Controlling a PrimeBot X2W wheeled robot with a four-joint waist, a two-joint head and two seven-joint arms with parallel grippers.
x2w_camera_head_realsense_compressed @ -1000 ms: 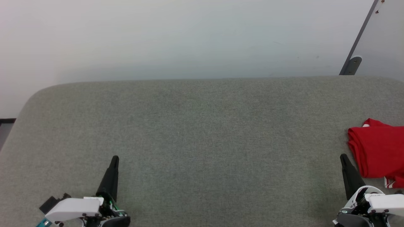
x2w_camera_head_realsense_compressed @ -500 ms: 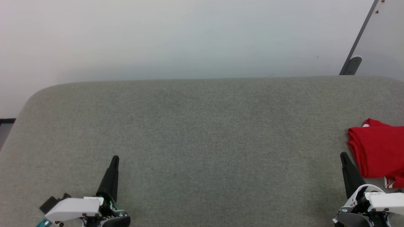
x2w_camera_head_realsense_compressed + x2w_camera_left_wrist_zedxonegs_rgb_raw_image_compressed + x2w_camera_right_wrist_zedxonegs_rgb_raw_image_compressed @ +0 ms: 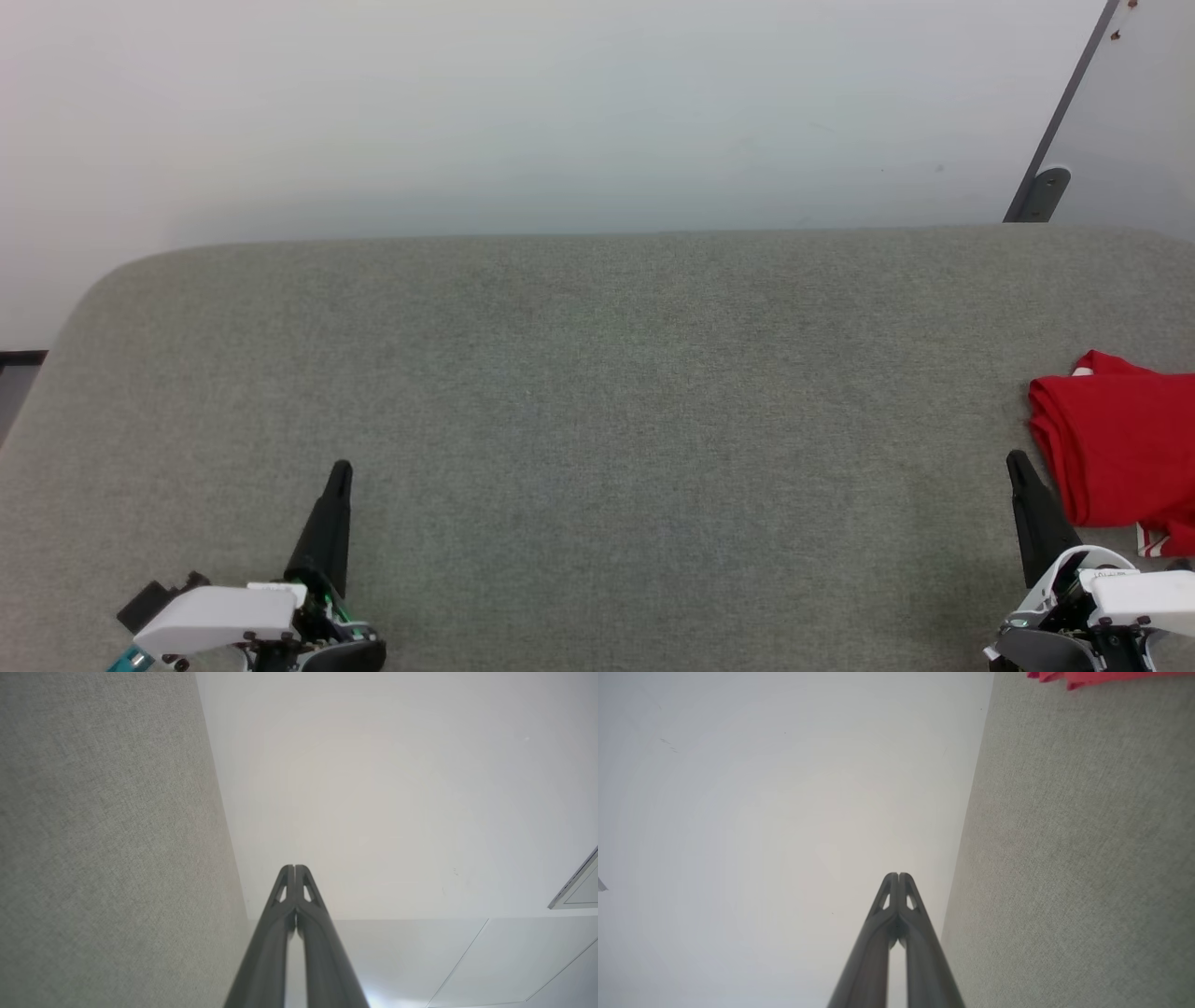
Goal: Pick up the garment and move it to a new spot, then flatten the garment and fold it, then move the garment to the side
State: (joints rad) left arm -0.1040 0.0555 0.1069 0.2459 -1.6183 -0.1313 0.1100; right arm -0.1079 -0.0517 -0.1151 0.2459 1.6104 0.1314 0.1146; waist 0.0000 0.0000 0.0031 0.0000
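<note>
Red garment point(image 3: 1116, 439), loosely folded, white-striped trim showing, lies at right edge of grey fabric-covered table point(image 3: 597, 373). Left claw point(image 3: 341, 469) at lower left, fingers pressed together, empty. Right claw point(image 3: 1015, 462) at lower right, fingers likewise together, empty, just beside garment.

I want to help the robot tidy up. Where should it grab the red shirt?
Probably the left edge of the shirt, where the folded layers stack up thick. Come in from the left with the right gripper, which sits shut just beside that edge. It must open first.
</note>
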